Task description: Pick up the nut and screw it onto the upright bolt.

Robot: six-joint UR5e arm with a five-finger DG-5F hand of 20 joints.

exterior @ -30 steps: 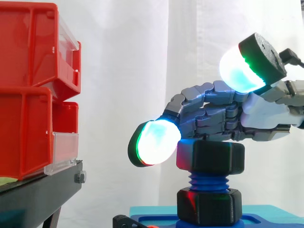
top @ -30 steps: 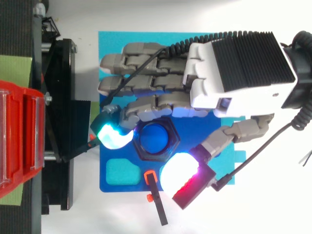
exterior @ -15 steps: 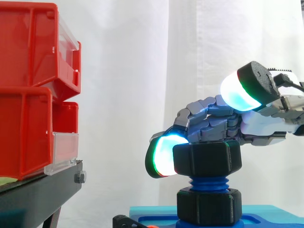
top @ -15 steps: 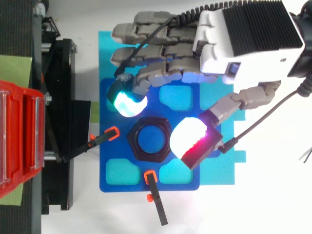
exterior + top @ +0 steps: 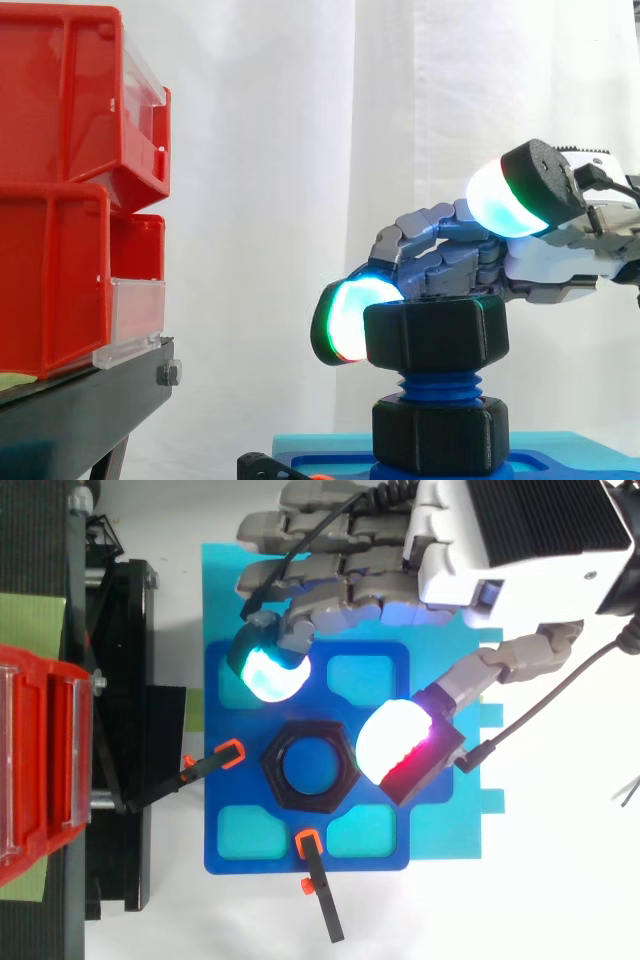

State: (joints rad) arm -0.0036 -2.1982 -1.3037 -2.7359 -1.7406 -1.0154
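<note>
Since half a second ago the hand point(image 5: 510, 540) has drawn back toward 12 o'clock in the top view, off the nut point(image 5: 435, 335); the nut sits threaded near the top of the upright bolt point(image 5: 435, 385); it looks hard, light and smooth, best pinched across opposite flats; the hand hovers roughly level, fingers loosely bent, thumb at the nut's 2 o'clock, one fingertip point(image 5: 272, 672) at 11 o'clock, spread apart and holding nothing.
</note>
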